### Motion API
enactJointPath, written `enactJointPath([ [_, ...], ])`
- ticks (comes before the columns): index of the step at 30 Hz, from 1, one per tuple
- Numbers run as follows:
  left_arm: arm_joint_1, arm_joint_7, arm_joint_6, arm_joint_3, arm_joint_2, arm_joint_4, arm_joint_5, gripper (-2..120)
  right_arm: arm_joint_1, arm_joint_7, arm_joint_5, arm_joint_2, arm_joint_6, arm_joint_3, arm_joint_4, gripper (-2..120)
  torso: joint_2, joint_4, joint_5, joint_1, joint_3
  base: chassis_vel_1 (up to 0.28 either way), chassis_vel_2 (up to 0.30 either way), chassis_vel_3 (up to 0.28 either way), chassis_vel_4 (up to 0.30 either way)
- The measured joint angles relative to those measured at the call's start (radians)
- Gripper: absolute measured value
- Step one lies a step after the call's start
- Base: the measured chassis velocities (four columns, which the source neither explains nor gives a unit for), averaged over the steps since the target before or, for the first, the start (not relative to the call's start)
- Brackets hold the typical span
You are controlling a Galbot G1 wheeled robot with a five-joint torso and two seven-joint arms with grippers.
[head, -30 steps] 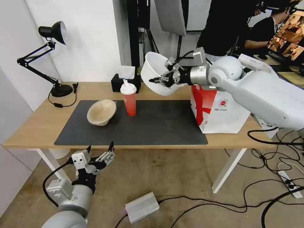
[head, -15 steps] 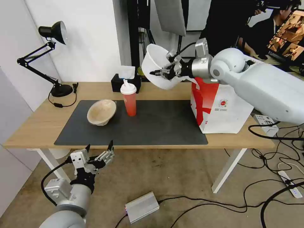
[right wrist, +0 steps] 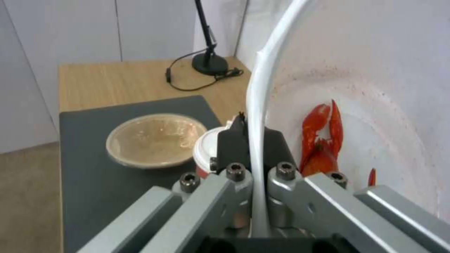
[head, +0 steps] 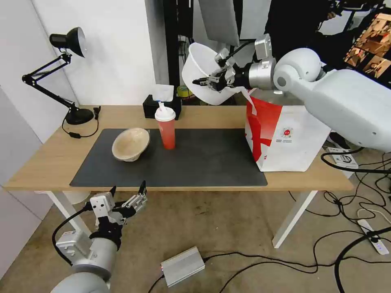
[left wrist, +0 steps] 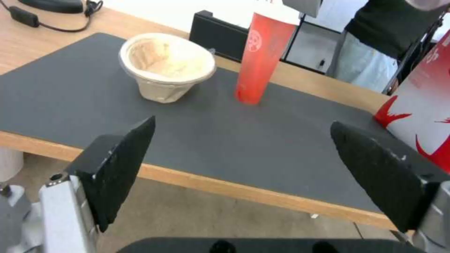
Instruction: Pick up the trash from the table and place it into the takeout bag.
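The right gripper (head: 203, 81) pinches the rim of the white bowl (head: 199, 67), tilted in the air beside the bag (head: 285, 138); the left gripper (head: 128, 191) hangs spread wide in front of the table (head: 49, 158) edge; cup (head: 165, 126) and paper bowl (head: 130, 143) sit on the mat (head: 203, 158).

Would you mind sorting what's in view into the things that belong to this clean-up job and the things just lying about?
Part of the job:
white bowl with crayfish scraps, pinched at its rim by the right gripper
red drink cup
beige paper bowl
takeout bag
table

Just lying about:
desk lamp
black tissue box
silver box on the floor
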Motion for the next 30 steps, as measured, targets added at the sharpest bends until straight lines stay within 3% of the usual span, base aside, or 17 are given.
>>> enactJointPath([
  [30, -0.001, 0.000, 0.000, 0.003, -0.007, -0.006, 0.003, 100, 0.070, 0.000, 0.037, 0.002, -0.005, -0.018, -0.013, 0, 0.000, 0.0000, 0.0000, 0.000, 0.000, 0.000, 0.000, 0.000, 0.000],
])
